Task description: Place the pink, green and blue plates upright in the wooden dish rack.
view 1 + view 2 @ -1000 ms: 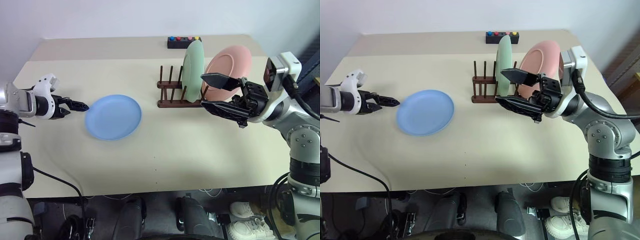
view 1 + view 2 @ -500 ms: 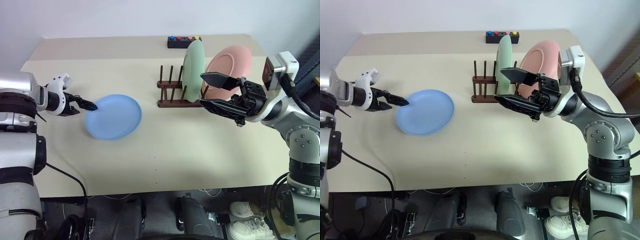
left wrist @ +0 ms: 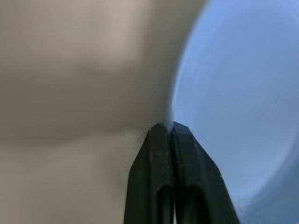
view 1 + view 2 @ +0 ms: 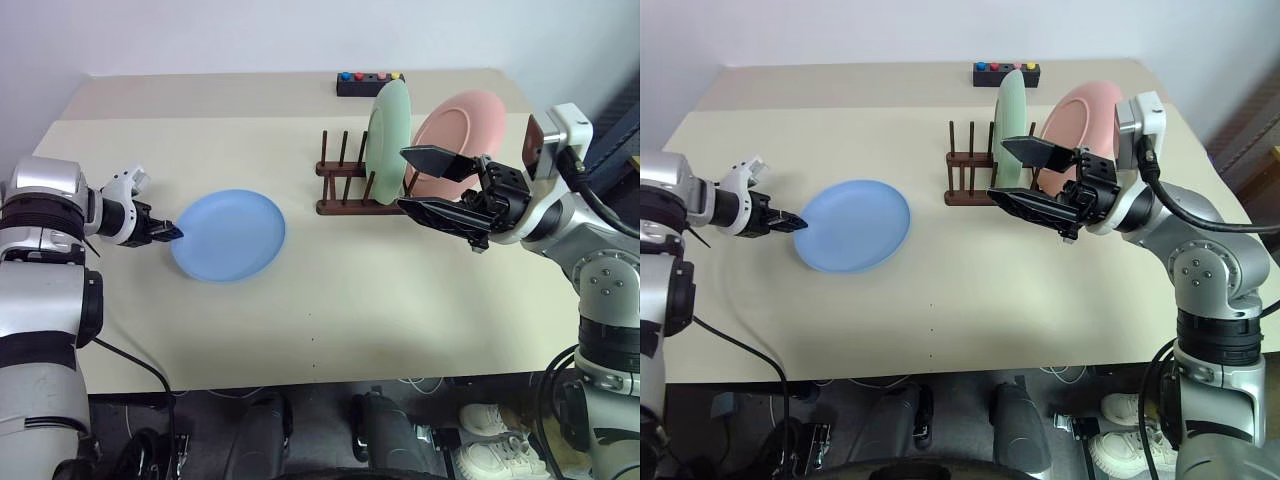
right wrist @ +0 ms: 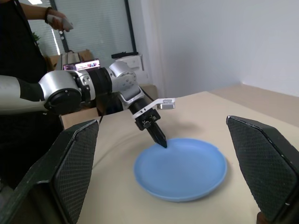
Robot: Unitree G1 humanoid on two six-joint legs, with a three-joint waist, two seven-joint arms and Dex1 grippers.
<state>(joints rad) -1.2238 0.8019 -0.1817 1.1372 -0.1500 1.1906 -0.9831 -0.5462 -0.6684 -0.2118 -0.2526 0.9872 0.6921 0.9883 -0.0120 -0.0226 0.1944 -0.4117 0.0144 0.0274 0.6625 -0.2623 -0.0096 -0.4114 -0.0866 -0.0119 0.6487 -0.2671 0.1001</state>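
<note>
Left gripper (image 4: 170, 233) has its two black fingers pressed together at the near rim of the blue plate (image 4: 230, 234), and the left wrist view shows the tips meeting right at the plate's edge; whether the thin rim is actually pinched between them cannot be told, so this reads as a grip at the lip, the only part of a flat-lying plate that offers purchase. That plate lies flat on the beige table (image 4: 330, 290), well apart from the wooden dish rack (image 4: 355, 185), which leaves it as the one plate not yet stood up. In the rack the green plate (image 4: 385, 130) stands upright between pegs, and the pink plate (image 4: 458, 140) leans upright just beyond it at the rack's right end, with free pegs on the left side of the rack for the blue one. Right gripper (image 4: 432, 183) hangs in the air in front of the rack with its fingers spread wide and empty, probably waiting to receive or steady the plate. A small black box with coloured buttons (image 4: 369, 83) sits at the far table edge.
</note>
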